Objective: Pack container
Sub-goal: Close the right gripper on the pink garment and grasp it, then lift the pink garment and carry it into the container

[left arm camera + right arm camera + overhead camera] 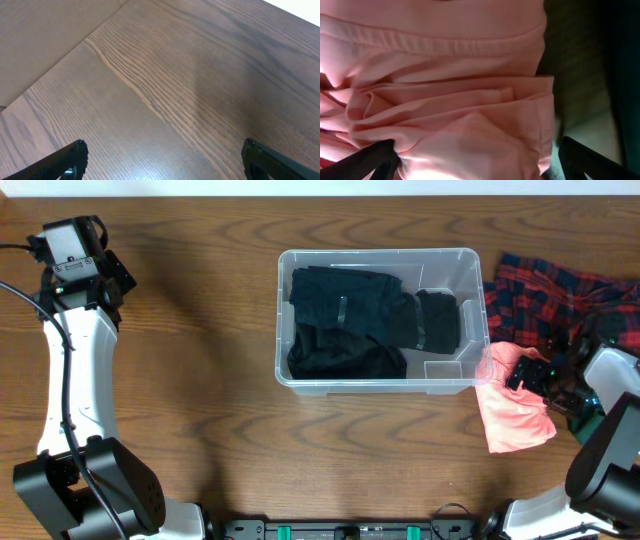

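While both arms stand apart from it, the large clear plastic rectangular container (380, 384) with rounded corners sits on the middle of the brown wood-grain table (200, 380), slightly toward the far edge. Crumpled black garments (345, 320) fill most of its floor, leaving a bare patch at the near right corner. Just right of the bin, at the far side, lies a rumpled red and navy plaid cloth (545, 295). Nearer, touching the bin's near right corner, lies a bunched salmon-pink cloth (510, 415).

Over this pink cloth hangs the right gripper (530, 375), its fingers released and spread wide. In the wrist view the folded pink fabric (460, 100) fills the space between the two black fingertips (382, 155), though whether they press into it cannot be told.

Far to the left, well apart from the bin, the left gripper (164, 146) is poised above bare table (175, 75), fingers spread wide and grasping nothing.
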